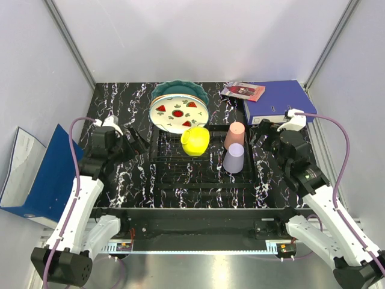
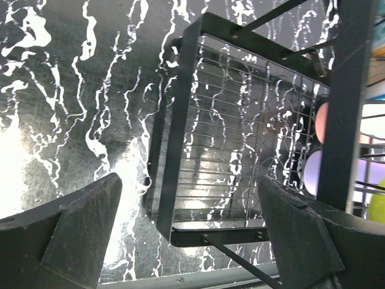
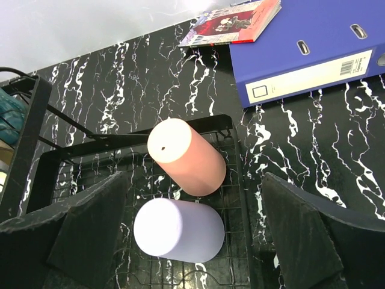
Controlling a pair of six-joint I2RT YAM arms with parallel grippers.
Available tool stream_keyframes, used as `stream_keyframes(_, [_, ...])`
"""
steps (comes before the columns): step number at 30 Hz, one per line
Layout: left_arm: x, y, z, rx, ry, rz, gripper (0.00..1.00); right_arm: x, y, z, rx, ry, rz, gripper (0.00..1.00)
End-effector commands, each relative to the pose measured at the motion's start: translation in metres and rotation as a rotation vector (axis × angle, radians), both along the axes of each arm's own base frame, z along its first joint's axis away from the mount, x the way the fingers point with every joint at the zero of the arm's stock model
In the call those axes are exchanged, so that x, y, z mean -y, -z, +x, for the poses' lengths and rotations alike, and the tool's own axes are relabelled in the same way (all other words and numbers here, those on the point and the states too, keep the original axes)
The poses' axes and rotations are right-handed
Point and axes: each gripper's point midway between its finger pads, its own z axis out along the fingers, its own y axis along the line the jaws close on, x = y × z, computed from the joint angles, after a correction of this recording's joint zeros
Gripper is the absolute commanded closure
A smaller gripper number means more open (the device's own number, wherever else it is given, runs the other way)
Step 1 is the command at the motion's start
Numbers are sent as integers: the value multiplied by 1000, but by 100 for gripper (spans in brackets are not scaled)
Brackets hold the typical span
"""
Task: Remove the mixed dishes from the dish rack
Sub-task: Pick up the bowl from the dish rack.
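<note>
dish rack (image 1: 154, 146) sits mid-table on the black marble tabletop (image 1: 114, 180), still loaded.

Contents:
- far-left slots: white plate with red-green marks (image 1: 178, 113) on edge, teal scalloped plate (image 1: 180, 89) right behind it
- small yellow bowl (image 1: 195, 140) tipped on its side, just in front of the white plate's lower rim
- right section: pink cup (image 3: 186, 156) and lavender cup (image 3: 178, 230), both mouth-down and just beside each other, with the lavender one nearer the arms
- near-left part of the rack: bare wire floor in the left wrist view

Count: 2 plates for sure, 1 bowl, 2 cups. There's a pale sliver next to the teal at the left edge of the right wrist view. It could be a third plate, too little showing to call.

Around: blue binder (image 3: 307, 54) lies flat at the far right, right next to the rack's far-right corner, with the small red-patterned booklet (image 3: 234, 23) beside its far-left corner. A second blue binder (image 1: 42, 174) leans outside the table on the left.

left gripper (image 1: 137, 142): fingers (image 2: 78, 229) spread wide, holding nothing, well above the table at the rack's left end with the rack frame (image 2: 174, 150) between them in view.
right gripper (image 1: 260, 137): fingers (image 3: 90, 223) apart, holding nothing, above the rack's right end. Both cups show between the fingers; neither touches them.
</note>
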Motion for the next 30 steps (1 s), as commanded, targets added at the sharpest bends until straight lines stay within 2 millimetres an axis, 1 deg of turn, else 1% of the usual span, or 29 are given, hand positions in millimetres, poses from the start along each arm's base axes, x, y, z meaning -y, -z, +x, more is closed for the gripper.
stream_keyframes(1, [-8, -18, 7, 54, -40, 27, 1, 1, -20, 6, 62, 36, 51, 0])
stream_keyframes(3, [-13, -24, 7, 70, -62, 45, 1, 3, -22, 7, 71, 46, 41, 0])
stream_keyframes(4, [-14, -27, 7, 80, -65, 50, 1, 0, -22, 7, 64, 27, 35, 0])
stream_keyframes(5, [-18, -32, 7, 97, -77, 62, 1, -3, -29, 7, 69, 6, 32, 0])
stream_keyframes(6, [-20, -33, 6, 97, -81, 71, 1, -5, -32, 6, 63, -13, 19, 0])
stream_keyframes(7, [-20, -35, 6, 101, -78, 74, 1, -8, -30, 5, 41, -29, 14, 0])
stream_keyframes(8, [-24, -38, 7, 110, -97, 94, 1, -9, -39, 5, 58, -34, 22, 0])
stream_keyframes(9, [-25, -39, 6, 109, -100, 98, 1, -9, -43, 4, 67, -37, 26, 0])
stream_keyframes(10, [-26, -39, 6, 108, -101, 100, 1, -17, -54, 4, 106, -84, 45, 0])
stream_keyframes(11, [-25, -39, 6, 111, -98, 97, 1, -25, -59, 3, 127, -144, 22, 1])
stream_keyframes(13, [-25, -36, 5, 105, -98, 98, 1, -39, -70, 4, 131, -212, 37, 0])
stream_keyframes(14, [-26, -35, 4, 103, -102, 100, 1, -41, -71, 6, 120, -215, 37, 0])
stream_keyframes(16, [-27, -34, 3, 104, -111, 104, 1, -38, -74, 14, 93, -175, 35, 0])
stream_keyframes(18, [-27, -32, 2, 102, -110, 103, 1, -44, -79, 16, 94, -184, 76, 0])
stream_keyframes(19, [-27, -32, 2, 102, -110, 105, 1, -61, -86, 13, 115, -274, 108, 0])
stream_keyframes(21, [-27, -31, 2, 99, -111, 104, 1, -80, -96, 8, 131, -365, 179, 0])
stream_keyframes(22, [-27, -31, 2, 100, -110, 103, 1, -96, -105, 1, 152, -465, 211, 0])
stream_keyframes(23, [-27, -31, 1, 100, -109, 101, 1, -100, -108, 1, 148, -468, 272, 0])
stream_keyframes(24, [-27, -30, 1, 99, -110, 98, 1, -109, -117, -1, 180, -512, 312, 0])
stream_keyframes(25, [-26, -30, 0, 99, -108, 95, 1, -115, -115, -2, 172, -540, 337, 0])
stream_keyframes(27, [-26, -29, -1, 100, -108, 90, 1, -130, -120, -5, 154, -605, 437, 0])
stream_keyframes(28, [-26, -28, -2, 99, -107, 92, 1, -136, -118, -7, 134, -623, 495, 0])
stream_keyframes(30, [-25, -25, -3, 94, -104, 89, 1, -145, -118, -12, 138, -678, 560, 3])
